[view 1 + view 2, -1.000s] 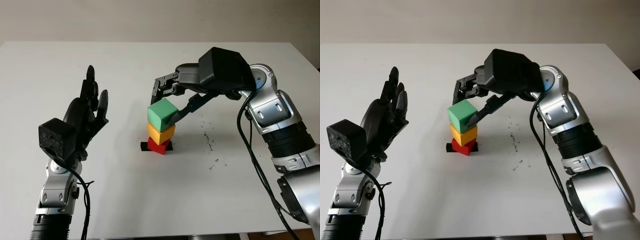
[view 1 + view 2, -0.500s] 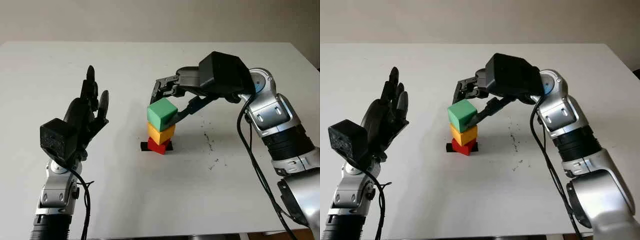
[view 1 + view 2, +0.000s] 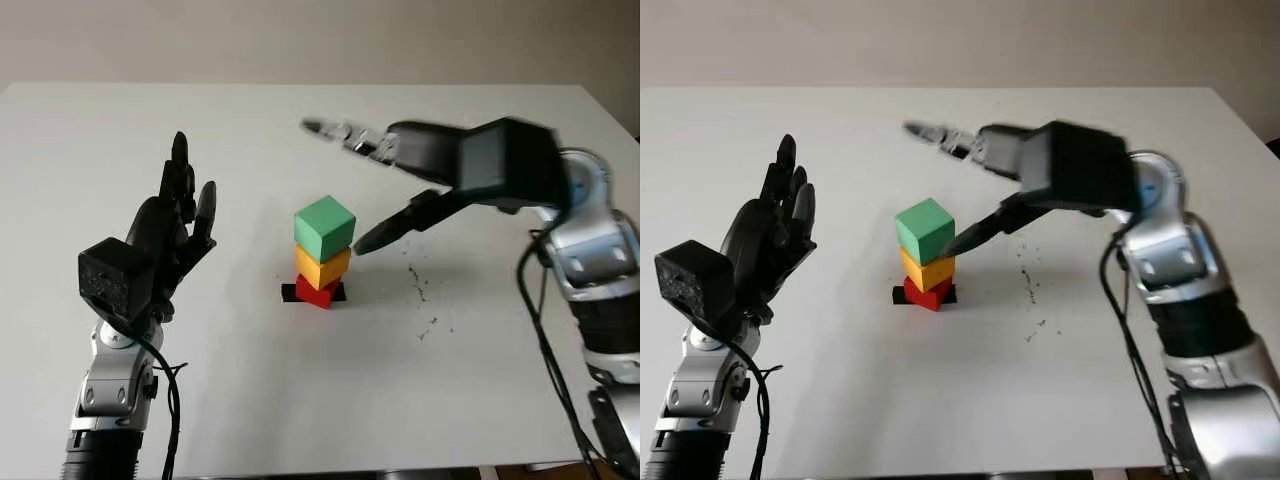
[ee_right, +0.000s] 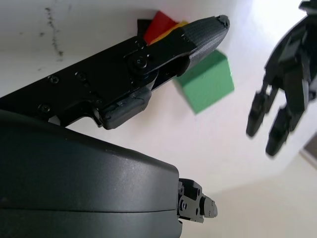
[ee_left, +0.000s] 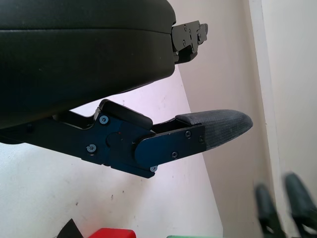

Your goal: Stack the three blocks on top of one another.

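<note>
three smooth cubes, green block [image 3: 325, 226] topmost, stand stacked; right hand [image 3: 365, 190] wide, holding nothing.

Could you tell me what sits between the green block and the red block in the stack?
The yellow block sits between them: the green block rests on it, and it rests on the red block, as the left eye view shows.

White surface [image 3: 300, 400] with small dark specks [image 3: 420, 285] right of centre; plain beige wall [image 3: 300, 40] behind, soft even light.
</note>
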Controlling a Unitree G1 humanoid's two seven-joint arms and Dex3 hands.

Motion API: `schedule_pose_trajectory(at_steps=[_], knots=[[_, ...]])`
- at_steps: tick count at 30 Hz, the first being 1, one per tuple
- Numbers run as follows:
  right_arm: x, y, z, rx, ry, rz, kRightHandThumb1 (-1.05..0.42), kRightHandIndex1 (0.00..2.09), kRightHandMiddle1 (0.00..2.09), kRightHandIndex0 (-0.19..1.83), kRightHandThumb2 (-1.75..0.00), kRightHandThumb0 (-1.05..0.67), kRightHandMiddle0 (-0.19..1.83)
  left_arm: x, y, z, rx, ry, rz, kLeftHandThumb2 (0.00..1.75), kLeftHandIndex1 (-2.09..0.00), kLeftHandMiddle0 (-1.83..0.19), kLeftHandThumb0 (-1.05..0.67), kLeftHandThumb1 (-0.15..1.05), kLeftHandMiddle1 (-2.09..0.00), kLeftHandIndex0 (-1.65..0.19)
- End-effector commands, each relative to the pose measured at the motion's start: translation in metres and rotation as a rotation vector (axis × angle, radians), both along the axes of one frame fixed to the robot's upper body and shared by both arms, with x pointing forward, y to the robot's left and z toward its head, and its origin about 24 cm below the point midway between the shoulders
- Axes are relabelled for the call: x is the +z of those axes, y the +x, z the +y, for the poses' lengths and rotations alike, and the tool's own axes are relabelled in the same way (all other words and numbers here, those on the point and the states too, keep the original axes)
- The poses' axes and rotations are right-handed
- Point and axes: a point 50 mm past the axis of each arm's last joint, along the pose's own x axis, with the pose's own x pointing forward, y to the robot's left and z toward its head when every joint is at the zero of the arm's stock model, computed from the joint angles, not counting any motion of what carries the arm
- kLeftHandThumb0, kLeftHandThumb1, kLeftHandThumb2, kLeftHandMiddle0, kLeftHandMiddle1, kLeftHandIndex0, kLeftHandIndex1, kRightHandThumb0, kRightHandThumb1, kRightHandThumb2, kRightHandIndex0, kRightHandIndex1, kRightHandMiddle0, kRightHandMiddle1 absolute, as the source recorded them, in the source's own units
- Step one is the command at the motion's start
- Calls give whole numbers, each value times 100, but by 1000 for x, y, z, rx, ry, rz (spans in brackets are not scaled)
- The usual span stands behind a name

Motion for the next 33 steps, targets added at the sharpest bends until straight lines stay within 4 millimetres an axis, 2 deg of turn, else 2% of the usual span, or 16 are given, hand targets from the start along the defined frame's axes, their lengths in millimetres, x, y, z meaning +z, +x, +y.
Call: schedule_pose_trajectory(at_steps=[1, 5, 8, 11, 15, 20, 25, 33], knots=[[7, -7, -12, -23, 36, -39, -92, 0, 0, -19, -6, -91, -19, 1, 0, 4, 7, 3, -4, 65, 0, 19, -75, 105, -2, 19], [-3, -21, -32, -136, 200, -66, -100, 0, 0, -19, -8, -90, -19, 2, 1, 4, -3, 2, -3, 65, 0, 19, -74, 105, -1, 19], [-31, -28, -39, -269, 401, -11, -104, 0, 0, -19, -19, -77, -19, 2, 3, 5, -12, 1, -5, 65, -1, 19, -73, 105, -3, 19], [-62, -34, -41, -428, 470, -17, -105, 0, 0, -19, -45, -65, -19, 1, 4, 5, -21, 3, -7, 65, -1, 19, -74, 105, -4, 19], [-106, -39, -31, -614, 748, 80, -105, 0, 0, -19, -65, -55, -19, 3, 7, 5, -26, -2, -15, 64, 0, 19, -76, 105, -3, 19], [-131, -42, -13, -658, 682, 149, -105, 0, 0, -19, -67, -65, -19, 0, 8, 6, -21, -3, -8, 65, 0, 19, -76, 105, -4, 19], [-150, -43, 8, -665, 733, 208, -105, 0, 0, -19, -68, -69, -19, -10, 6, 6, -13, -29, 22, 64, -2, 17, -76, 105, -5, 18], [-158, -44, 24, -664, 741, 203, -105, 0, 0, -19, -71, -77, -19, -16, 2, 5, -20, -80, 12, 63, -4, 13, -77, 105, -6, 15]])
